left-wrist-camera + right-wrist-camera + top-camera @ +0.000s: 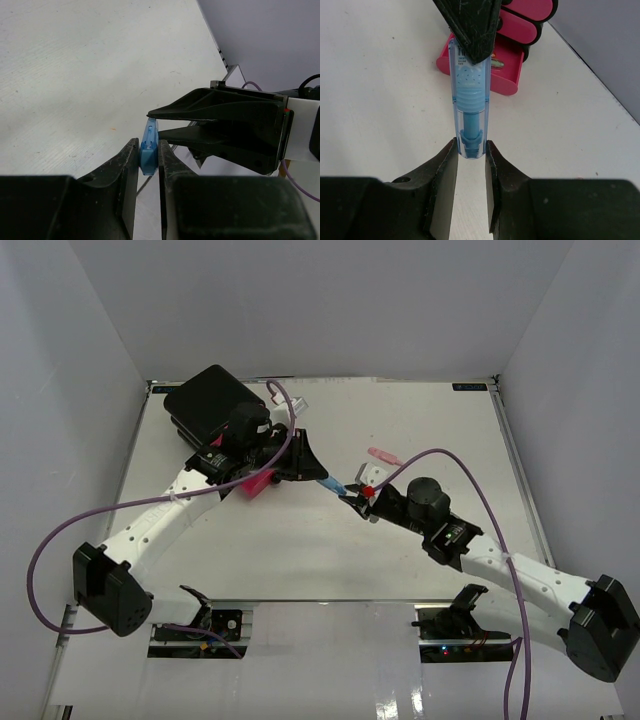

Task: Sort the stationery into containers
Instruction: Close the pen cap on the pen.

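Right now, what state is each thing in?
blue pen: held at both ends, off the table.
left gripper: shut on the blue pen.
right gripper: shut on the blue pen.
pink drawer: pulled open.
pink piece: lying loose on the table.

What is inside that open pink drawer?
Only one small pale item shows inside the pink drawer; the blue pen and the left claw holding it cover the rest.

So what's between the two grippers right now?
A blue pen spans it, the left gripper and right gripper each clamping an end; clearest in top view.
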Robot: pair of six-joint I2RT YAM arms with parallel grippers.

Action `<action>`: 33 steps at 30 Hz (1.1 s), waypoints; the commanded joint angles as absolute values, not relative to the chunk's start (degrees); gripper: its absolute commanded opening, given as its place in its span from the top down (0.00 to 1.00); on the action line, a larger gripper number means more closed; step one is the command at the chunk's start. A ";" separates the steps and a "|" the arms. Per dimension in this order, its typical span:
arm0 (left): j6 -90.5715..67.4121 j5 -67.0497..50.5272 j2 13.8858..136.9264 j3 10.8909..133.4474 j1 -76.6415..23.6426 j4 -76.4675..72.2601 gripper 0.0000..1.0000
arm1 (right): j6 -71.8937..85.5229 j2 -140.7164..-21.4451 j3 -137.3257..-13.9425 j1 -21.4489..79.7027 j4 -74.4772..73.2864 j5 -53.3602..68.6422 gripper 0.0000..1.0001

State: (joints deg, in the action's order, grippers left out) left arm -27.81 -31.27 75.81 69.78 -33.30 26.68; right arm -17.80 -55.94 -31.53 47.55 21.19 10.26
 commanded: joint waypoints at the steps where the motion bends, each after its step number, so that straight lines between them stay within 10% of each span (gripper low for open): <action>1: -27.68 -32.87 76.90 67.86 -35.86 27.25 0.80 | -18.19 -55.90 -37.44 47.90 29.09 13.62 0.91; 33: -28.74 -30.95 79.64 63.89 -38.50 23.90 0.83 | -17.93 -59.68 -45.44 47.81 30.50 16.44 0.92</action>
State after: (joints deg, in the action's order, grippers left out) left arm -28.53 -28.51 78.35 65.93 -34.72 20.36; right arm -17.78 -61.25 -37.71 46.52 9.89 10.46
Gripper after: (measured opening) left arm 0.280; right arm 0.307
